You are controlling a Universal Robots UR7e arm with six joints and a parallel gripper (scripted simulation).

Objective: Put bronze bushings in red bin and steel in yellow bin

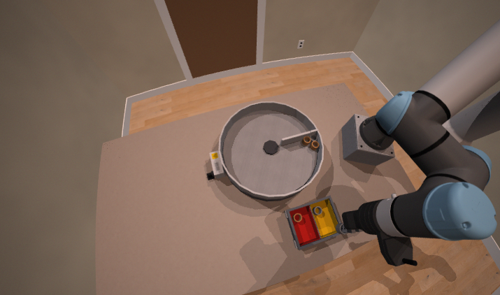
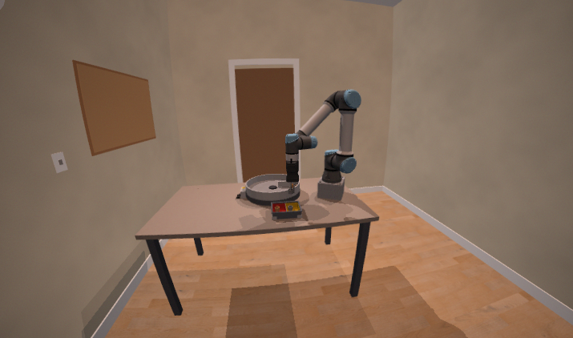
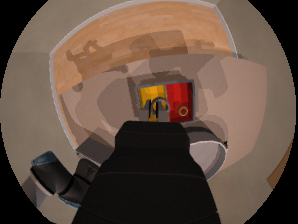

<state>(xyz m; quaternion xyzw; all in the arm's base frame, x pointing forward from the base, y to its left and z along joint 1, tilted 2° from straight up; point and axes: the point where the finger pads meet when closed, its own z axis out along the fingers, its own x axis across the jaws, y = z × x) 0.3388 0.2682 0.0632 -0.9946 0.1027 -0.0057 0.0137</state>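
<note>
My gripper (image 1: 349,228) (image 2: 292,185) (image 3: 153,105) is shut on the wall of a grey steel bushing (image 1: 341,228) (image 2: 291,191) (image 3: 167,101). It hangs above bin level, right beside the yellow bin (image 1: 329,222) (image 3: 150,92) in the top view. Another steel bushing (image 1: 318,214) is in the yellow bin's turntable-side part; the fingers hide it in the wrist view. A bronze bushing (image 1: 297,221) (image 3: 179,111) is in the red bin (image 1: 306,233) (image 3: 181,92). Two bronze bushings (image 1: 306,143) (image 1: 315,148) stand together on the turntable (image 1: 266,172) (image 3: 206,154).
A straight bar (image 1: 295,138) spans the turntable's right part beside the bronze bushings. A raised wall (image 1: 226,176) rings the turntable. A small labelled box (image 1: 217,166) is on its left side. The robot's grey base block (image 1: 354,142) (image 2: 331,190) stands to its right. Low walls edge the bins.
</note>
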